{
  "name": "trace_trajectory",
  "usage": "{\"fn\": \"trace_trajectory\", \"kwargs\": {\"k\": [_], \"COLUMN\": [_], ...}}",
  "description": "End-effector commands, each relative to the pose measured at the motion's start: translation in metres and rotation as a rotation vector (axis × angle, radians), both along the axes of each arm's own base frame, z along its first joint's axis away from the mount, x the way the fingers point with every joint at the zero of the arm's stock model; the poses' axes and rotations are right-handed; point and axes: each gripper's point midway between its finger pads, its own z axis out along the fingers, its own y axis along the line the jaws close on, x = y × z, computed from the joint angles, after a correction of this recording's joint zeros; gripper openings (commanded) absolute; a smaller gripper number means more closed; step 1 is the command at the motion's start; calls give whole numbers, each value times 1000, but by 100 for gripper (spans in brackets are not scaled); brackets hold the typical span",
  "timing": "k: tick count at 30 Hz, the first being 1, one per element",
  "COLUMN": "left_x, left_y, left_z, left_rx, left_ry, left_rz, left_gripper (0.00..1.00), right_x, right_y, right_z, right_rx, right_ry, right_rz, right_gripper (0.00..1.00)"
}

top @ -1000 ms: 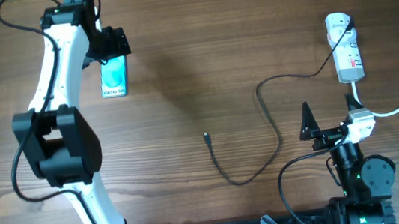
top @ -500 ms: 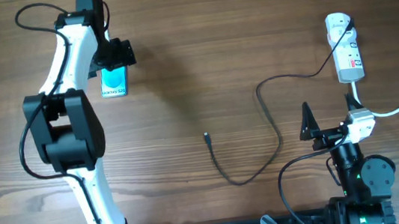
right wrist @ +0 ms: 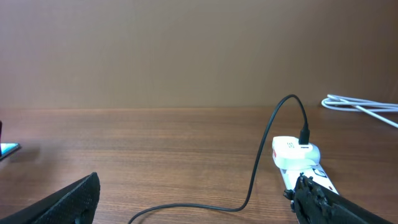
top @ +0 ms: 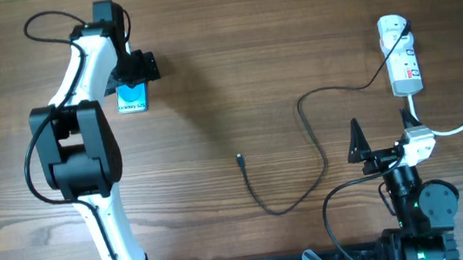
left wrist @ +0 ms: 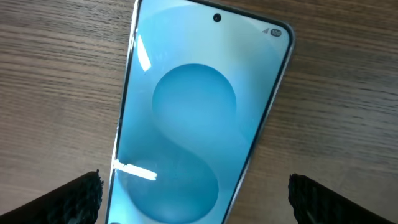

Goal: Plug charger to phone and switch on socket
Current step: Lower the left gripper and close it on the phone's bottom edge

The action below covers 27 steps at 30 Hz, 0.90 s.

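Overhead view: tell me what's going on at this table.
The left gripper is over the phone at the far left of the table. Its jaws are open to either side and not closed on the phone. The right gripper is also open and holds nothing, near the socket. The charger lies loose mid-table, its tip not yet in the phone.

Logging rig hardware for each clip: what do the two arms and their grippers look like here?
The left arm has white links, bulky black joint housings and a looping black cable. The right arm is mostly black, with a white wrist block and a small green light. The left gripper and right gripper are black.
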Motion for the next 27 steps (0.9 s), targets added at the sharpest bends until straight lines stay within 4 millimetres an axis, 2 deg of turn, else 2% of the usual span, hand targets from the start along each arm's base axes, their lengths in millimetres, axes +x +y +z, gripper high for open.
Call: {"fn": "trace_trajectory", "kwargs": {"k": [1,7,12,16,20,27], "left_x": [-7,-10,-20,-27,-37,-58], "left_y": [4,11,12,2,-11,-24], "left_z": [-18,-32,-42,-46,-47,-53], "left_rx": [19,52,48,-11,-85,-165], "left_ry": [23,21,48,72,108,181], "left_rz": [-2,-43,-41,-49,-56,-55], "left_gripper": [100,100,100,99,91,91], "right_x": [0,0,0,0,0,0], "right_y": [0,0,0,0,0,0], "right_z": [3,3,3,3,3,3], "right_rx": [6,6,6,6,6,6], "right_ry": [-12,-12,-12,-12,-12,-12], "right_rz": [-1,-1,-1,-1,-1,-1], "right_gripper": [100,100,100,100,100,100]}}
